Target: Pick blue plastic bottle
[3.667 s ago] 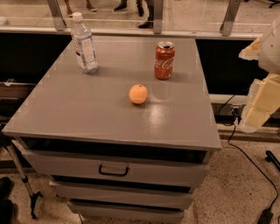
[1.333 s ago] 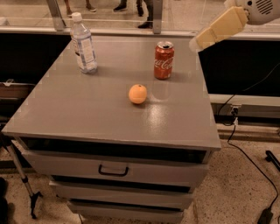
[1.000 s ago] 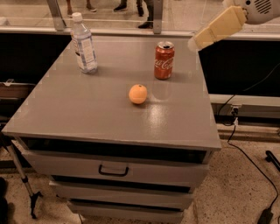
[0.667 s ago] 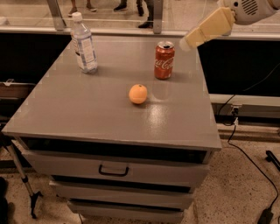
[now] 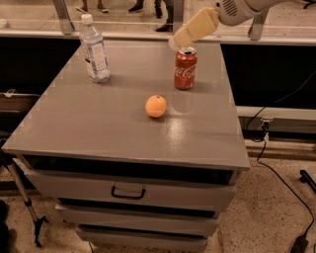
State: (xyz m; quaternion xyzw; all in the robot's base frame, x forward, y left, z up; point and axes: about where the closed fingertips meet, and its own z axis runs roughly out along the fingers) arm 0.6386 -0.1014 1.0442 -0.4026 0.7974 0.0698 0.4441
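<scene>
Beyond the orange, the gripper, whose state cannot be told, is held just above the can, so the approach is judged underway and a leftward reach to the bottle, upright at the far left, is called for

The hand is a cream, tapered block above the can, on a white rounded arm with dark vent slots.

1 bottle, 1 can and 1 orange stand on 1 cabinet; 1 gripper hangs above the can.
</scene>
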